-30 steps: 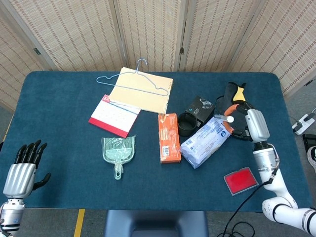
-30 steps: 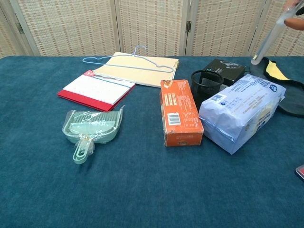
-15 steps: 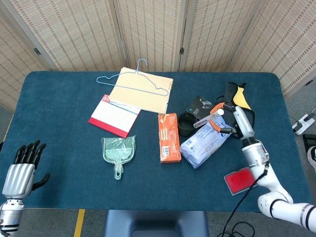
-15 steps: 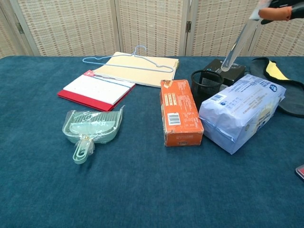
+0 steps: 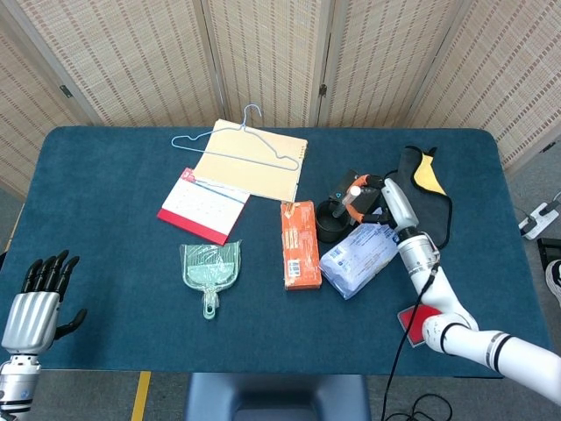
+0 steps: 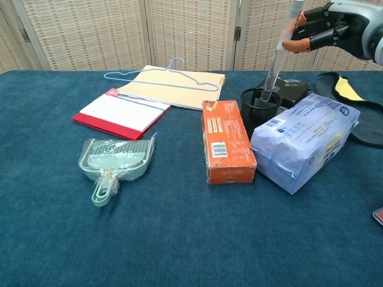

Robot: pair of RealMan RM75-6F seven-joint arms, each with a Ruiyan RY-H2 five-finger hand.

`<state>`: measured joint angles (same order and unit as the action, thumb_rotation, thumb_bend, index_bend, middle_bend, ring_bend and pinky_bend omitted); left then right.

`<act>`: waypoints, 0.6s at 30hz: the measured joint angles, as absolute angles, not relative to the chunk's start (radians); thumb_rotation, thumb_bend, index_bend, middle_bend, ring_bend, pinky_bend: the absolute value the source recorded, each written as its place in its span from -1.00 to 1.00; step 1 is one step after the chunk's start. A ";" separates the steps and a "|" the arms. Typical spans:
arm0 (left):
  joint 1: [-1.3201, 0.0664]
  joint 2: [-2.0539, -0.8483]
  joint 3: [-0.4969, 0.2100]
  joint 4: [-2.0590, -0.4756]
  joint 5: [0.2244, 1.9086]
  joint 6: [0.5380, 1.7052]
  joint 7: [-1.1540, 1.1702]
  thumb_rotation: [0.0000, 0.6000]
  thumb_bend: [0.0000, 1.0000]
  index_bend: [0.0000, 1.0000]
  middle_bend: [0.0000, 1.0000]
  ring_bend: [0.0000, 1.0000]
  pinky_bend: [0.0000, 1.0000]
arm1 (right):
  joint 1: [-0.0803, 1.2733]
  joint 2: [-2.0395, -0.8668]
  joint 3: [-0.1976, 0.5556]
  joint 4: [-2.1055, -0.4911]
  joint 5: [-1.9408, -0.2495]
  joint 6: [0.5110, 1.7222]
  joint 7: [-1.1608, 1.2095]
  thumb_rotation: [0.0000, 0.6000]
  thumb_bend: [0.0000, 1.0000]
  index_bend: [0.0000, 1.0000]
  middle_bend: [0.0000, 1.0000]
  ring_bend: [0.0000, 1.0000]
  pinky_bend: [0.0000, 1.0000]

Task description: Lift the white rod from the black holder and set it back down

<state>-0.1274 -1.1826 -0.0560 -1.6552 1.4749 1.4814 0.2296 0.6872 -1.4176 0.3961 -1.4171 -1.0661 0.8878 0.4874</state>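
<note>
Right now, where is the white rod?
In the chest view the white rod stands nearly upright at the upper right, its lower end inside the black holder, its top held by the right hand, between the orange box and the blue-white bag.

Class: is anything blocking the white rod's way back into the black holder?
Nothing visible: the right hand holds the white rod near upright, its lower end already inside the black holder.

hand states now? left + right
Left hand: open, holding nothing.
Right hand: holding the white rod, lower end inside the black holder.
</note>
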 measured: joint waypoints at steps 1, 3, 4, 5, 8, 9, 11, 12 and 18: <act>-0.127 -1.183 -0.056 -1.655 1.473 1.480 0.229 1.00 -0.42 -0.83 -0.87 -0.97 -0.87 | 0.691 -1.425 0.394 -1.409 -1.064 0.883 0.484 1.00 -0.05 0.25 -0.11 -0.56 -0.57; -0.128 -1.184 -0.056 -1.653 1.472 1.477 0.230 1.00 -0.42 -0.83 -0.87 -0.97 -0.87 | 0.695 -1.433 0.390 -1.397 -1.060 0.874 0.476 1.00 -0.05 0.25 -0.11 -0.56 -0.57; -0.128 -1.185 -0.055 -1.653 1.472 1.476 0.230 1.00 -0.42 -0.83 -0.87 -0.97 -0.87 | 0.697 -1.440 0.386 -1.388 -1.056 0.868 0.471 1.00 -0.05 0.25 -0.11 -0.56 -0.57; -0.129 -1.186 -0.055 -1.652 1.472 1.475 0.230 1.00 -0.42 -0.83 -0.87 -0.97 -0.87 | 0.699 -1.446 0.384 -1.380 -1.053 0.864 0.468 1.00 -0.05 0.25 -0.11 -0.56 -0.57; -0.129 -1.188 -0.055 -1.650 1.473 1.475 0.229 1.00 -0.42 -0.82 -0.87 -0.97 -0.87 | 0.703 -1.464 0.376 -1.360 -1.046 0.855 0.458 1.00 -0.05 0.25 -0.11 -0.56 -0.57; -0.129 -1.189 -0.055 -1.650 1.473 1.474 0.229 1.00 -0.42 -0.82 -0.87 -0.97 -0.87 | 0.704 -1.465 0.375 -1.359 -1.045 0.855 0.457 1.00 -0.05 0.25 -0.11 -0.56 -0.57; -0.129 -1.190 -0.055 -1.648 1.471 1.473 0.228 1.00 -0.42 -0.82 -0.87 -0.97 -0.87 | 0.705 -1.470 0.373 -1.356 -1.045 0.853 0.455 1.00 -0.05 0.25 -0.12 -0.56 -0.57; -0.129 -1.190 -0.055 -1.647 1.470 1.472 0.228 1.00 -0.42 -0.82 -0.87 -0.97 -0.87 | 0.705 -1.475 0.371 -1.349 -1.044 0.851 0.454 1.00 -0.05 0.25 -0.12 -0.56 -0.57; -0.125 -1.190 -0.053 -1.638 1.466 1.473 0.218 1.00 -0.42 -0.83 -0.87 -0.97 -0.87 | 0.704 -1.534 0.348 -1.260 -1.041 0.826 0.459 1.00 -0.05 0.25 -0.17 -0.60 -0.60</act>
<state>-0.1250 -1.1900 -0.0525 -1.6378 1.4661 1.4732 0.2181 0.7045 -1.5343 0.3480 -1.2599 -1.0410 0.8264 0.4593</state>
